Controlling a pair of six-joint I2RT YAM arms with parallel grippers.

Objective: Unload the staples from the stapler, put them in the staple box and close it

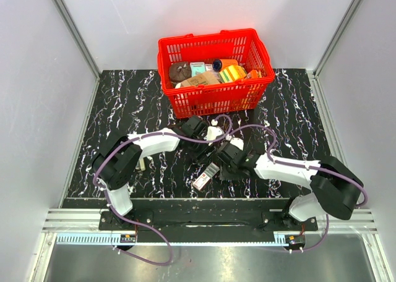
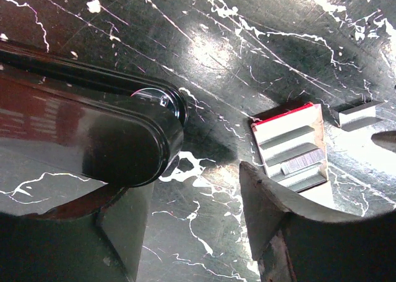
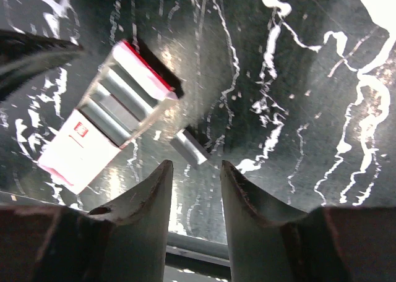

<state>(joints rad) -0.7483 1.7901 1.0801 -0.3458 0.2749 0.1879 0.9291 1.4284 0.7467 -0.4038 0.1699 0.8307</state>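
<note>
Two-armed glossy black stapler over marbled black table, rounded end between parted fingers of left gripper, unclamped. Nearby, open red-and-white cardboard box of ribbed silvery strips. Right gripper parted above loose metal strip.

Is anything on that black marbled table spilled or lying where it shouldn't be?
Yes. A short silver strip of staples lies loose on the black marbled table. It sits beside the opened red-and-white staple box rather than inside it, just ahead of the right gripper, whose fingers are parted.
</note>
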